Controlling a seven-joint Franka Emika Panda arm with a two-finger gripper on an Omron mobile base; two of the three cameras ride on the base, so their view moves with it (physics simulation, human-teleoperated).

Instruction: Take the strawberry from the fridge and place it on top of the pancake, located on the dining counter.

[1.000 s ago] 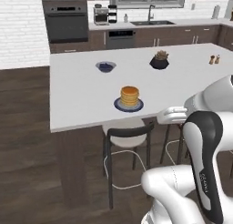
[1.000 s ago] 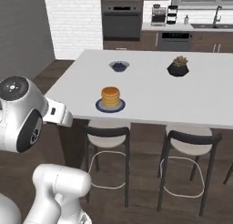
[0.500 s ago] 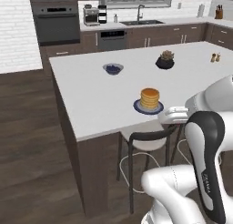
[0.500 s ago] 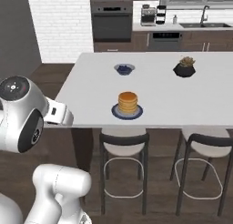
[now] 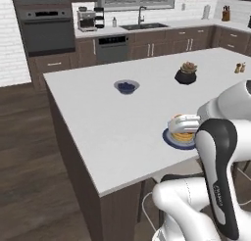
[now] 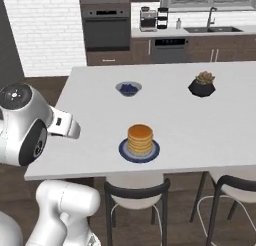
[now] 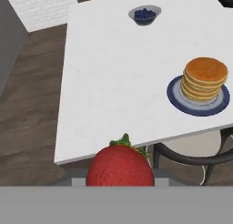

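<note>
Even, soft rendered light, faint shadows, slightly blurry, no glare

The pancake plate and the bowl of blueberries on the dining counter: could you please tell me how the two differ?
The pancake plate is flat and dark blue, carrying a tall golden pancake stack; the bowl is grey, deeper, and holds dark blue berries. The plate sits near the counter's front edge by the stools, the bowl farther back toward the oven wall. Both are round and rest on the white dining counter.

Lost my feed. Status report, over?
Pincer shut on strawberry. Pancake ahead on dining counter, top bare. Path over counter clear.
</note>
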